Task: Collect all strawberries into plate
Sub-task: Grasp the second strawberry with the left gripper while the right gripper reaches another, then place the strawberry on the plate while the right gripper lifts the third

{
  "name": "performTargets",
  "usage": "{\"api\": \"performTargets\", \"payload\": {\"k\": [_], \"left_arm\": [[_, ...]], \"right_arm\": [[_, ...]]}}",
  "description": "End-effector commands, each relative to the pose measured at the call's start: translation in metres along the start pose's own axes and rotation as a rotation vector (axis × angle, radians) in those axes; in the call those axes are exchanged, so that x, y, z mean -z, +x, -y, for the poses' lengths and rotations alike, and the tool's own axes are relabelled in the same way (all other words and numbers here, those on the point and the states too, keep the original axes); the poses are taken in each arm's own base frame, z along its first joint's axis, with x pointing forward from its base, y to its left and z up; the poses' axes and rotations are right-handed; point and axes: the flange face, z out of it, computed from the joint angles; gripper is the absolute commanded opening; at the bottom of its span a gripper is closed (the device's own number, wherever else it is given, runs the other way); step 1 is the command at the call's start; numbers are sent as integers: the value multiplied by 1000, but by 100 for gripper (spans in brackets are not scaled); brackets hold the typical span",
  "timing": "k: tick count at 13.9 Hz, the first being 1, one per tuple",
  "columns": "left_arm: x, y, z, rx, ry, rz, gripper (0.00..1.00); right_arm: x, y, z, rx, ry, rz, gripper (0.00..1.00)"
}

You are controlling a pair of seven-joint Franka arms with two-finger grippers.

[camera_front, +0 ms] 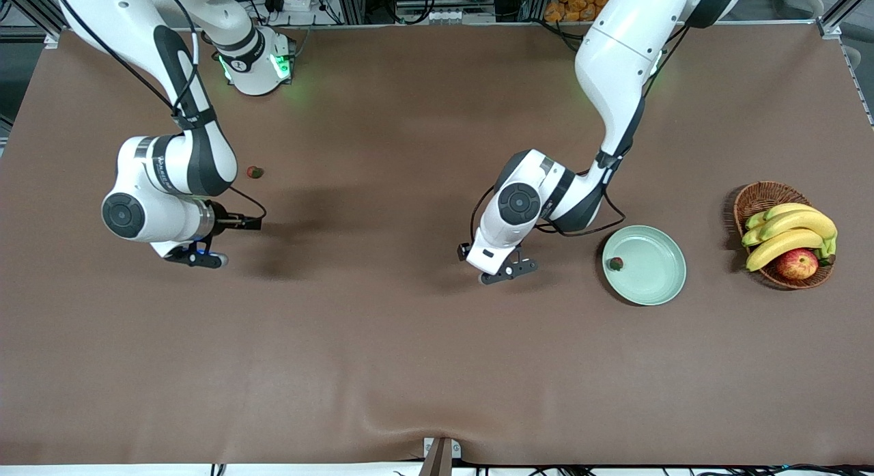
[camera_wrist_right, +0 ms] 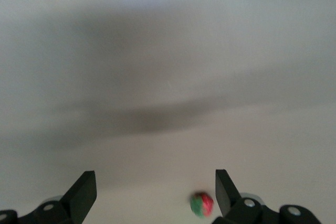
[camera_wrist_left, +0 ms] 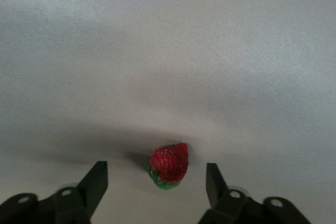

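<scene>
Left gripper low, jaws apart, straddling a strawberry mid-table, untouched. Right gripper apart, moving. One berry lies in the plate. Judged light, soft; pinch across its middle.

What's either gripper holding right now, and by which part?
Nothing held. The left gripper is open around a strawberry on the table, fingers clear of it. The right gripper is open and empty, a strawberry beside one finger.
</scene>
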Motion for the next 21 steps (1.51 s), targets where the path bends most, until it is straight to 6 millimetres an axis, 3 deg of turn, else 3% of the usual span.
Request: {"api": "performTargets", "payload": {"k": [1, 2, 3, 5, 7, 10, 12, 15, 18, 20, 21], "left_arm": [[-10, 3, -5, -2, 10, -14, 60], [-11, 3, -5, -5, 9, -13, 55], [-14, 4, -5, -9, 10, -12, 42], [-2, 9, -8, -58, -4, -29, 0], [30, 23, -3, -86, -29, -58, 0], [122, 57, 40, -45, -6, -51, 0], [176, 86, 97, -90, 44, 0, 0], [211, 128, 200, -174, 88, 101, 0], [200, 165, 299, -232, 71, 148, 0], [175, 180, 339, -243, 54, 145, 0], [156, 181, 347, -234, 51, 133, 0]], "right_arm": [[-16, -22, -18, -3, -20, 92, 100], [-27, -26, -22, -9, -25, 116, 100], [-38, -29, -26, -17, -29, 144, 100], [-75, -30, -34, -36, -51, 208, 100], [-99, -30, -45, -52, -65, 266, 100], [-135, -28, -60, -52, -43, 340, 100], [-140, -28, -68, -35, -17, 353, 100], [-148, -26, -82, -21, 39, 371, 100], [-154, -29, -81, -16, 75, 383, 100], [-156, -32, -73, -20, 96, 387, 100], [-158, -33, -67, -17, 105, 390, 100]]}}
